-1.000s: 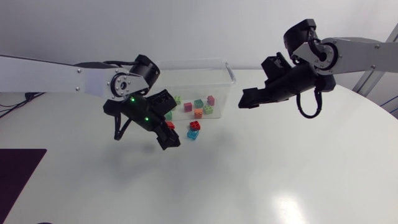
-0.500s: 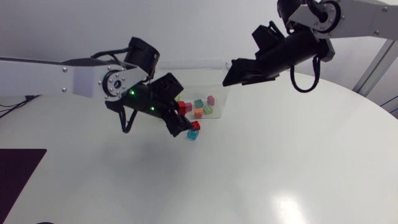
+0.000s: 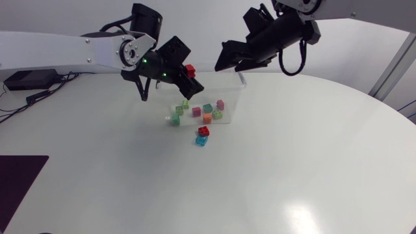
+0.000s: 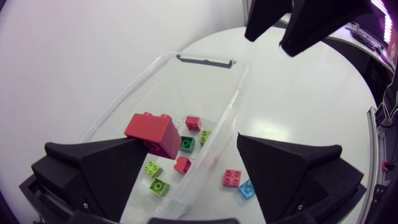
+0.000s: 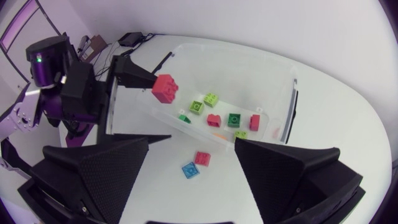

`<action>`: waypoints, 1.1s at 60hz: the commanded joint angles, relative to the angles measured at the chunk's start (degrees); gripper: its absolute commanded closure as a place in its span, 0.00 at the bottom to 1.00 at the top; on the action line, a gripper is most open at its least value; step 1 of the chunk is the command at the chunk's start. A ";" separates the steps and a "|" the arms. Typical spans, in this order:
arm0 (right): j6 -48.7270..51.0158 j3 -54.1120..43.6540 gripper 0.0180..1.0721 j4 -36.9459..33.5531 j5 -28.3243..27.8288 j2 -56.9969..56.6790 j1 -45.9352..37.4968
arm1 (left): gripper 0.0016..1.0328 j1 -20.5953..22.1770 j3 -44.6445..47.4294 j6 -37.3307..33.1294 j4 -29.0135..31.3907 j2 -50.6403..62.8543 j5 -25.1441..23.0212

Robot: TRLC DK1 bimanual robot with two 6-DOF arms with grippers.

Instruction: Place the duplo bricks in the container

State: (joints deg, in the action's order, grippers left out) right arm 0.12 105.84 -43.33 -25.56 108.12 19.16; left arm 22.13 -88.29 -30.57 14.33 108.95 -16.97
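one red brick at a fingertip of the wide-open left claw.

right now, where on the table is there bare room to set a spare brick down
Free: the wide table stretch beyond the two loose bricks, away from the container, and the container's end farthest from them. Crowded: the bricks inside its nearer end, and the air above, where both arms' jaws hang.
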 commanded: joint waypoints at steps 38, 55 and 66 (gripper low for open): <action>-4.34 35.22 0.05 -10.46 -1.77 26.27 3.25 | 0.06 -1.21 -11.29 -2.04 2.11 7.60 -0.43; -5.57 37.16 0.05 -10.63 -0.89 28.38 2.90 | 0.06 -1.21 -7.86 -1.43 3.51 2.15 -2.89; -6.18 41.37 0.05 -12.04 2.09 31.28 2.55 | 0.06 -1.04 -5.49 -0.90 4.22 -2.42 -4.74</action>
State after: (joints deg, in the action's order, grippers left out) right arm -4.36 144.64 -54.94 -24.64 136.53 22.28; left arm 20.88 -96.09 -31.68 17.72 110.80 -19.64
